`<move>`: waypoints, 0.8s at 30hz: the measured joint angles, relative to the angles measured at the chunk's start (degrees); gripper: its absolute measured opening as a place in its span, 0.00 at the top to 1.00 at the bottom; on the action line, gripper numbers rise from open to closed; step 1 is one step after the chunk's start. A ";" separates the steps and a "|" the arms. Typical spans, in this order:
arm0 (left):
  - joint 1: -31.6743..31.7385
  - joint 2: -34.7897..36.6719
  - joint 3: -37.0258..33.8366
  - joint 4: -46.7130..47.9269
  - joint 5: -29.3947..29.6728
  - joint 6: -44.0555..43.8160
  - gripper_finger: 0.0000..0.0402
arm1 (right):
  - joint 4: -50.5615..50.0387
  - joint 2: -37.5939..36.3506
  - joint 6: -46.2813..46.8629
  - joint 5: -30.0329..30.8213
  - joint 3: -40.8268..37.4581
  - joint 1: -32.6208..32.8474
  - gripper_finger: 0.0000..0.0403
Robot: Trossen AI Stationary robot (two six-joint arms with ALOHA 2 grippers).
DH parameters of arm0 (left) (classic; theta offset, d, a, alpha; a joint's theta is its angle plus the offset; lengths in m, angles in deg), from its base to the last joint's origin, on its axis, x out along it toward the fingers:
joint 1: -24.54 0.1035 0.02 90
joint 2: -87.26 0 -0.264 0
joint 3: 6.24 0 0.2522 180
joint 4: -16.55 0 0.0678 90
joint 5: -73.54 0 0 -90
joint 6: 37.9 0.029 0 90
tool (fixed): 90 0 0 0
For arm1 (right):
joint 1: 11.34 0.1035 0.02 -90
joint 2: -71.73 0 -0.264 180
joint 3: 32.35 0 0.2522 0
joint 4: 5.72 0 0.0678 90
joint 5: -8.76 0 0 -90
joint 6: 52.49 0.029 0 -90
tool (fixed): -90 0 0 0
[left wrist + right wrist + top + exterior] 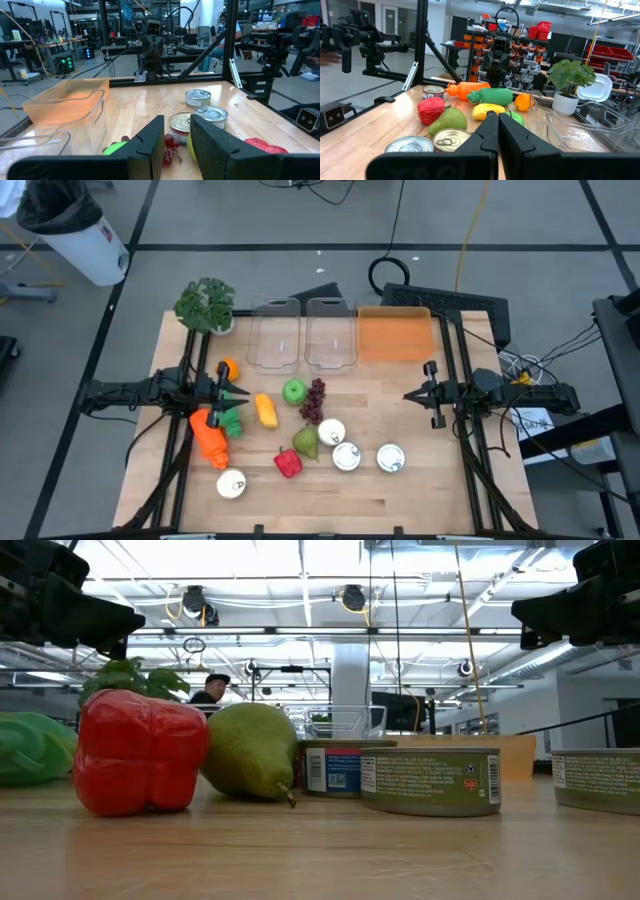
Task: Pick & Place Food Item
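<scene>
On the left of the wooden counter [420,480], the left gripper [236,392] hangs above the surface with its fingers a little apart, grasping nothing. It sits just beside a small orange fruit [230,368] and above an orange toy bottle [212,437], and a separate green toy lies close under the fingertips. A potted plant [205,306] stands at the far left corner, and a can lies on its own near the front edge [231,484].

Toward the middle lies the food: a yellow banana-like piece [266,411], a green apple [294,391], a bunch of dark grapes [315,399], a pear [306,442] and a red bell pepper [288,463], which rest close together (in the low view the pepper [140,752] and pear [251,751] stand side by side). Three more cans [346,456] cluster just right of the pear. Behind them, along the far edge, two clear plastic containers [276,332] stand side by side, with an orange tray [394,335] next to them.

On the right, the right gripper [416,394] hovers well apart from the food, its fingers pressed nearly together and empty. In the room beyond, a person in a dark cap [211,688] is visible.
</scene>
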 joint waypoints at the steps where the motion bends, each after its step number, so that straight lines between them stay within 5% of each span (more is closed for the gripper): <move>1: -0.02 0.02 0.00 0.00 0.00 0.00 0.73 | -0.02 0.00 -0.02 0.00 -0.02 0.00 1.00; 21: 0.02 0.00 0.00 -3.82 1.87 2.82 0.73 | 0.00 0.00 -0.02 0.02 -0.02 0.02 1.00; 24: 0.00 0.00 0.00 -6.80 0.25 -2.92 0.73 | 0.00 -0.02 -0.01 0.00 -0.01 0.02 1.00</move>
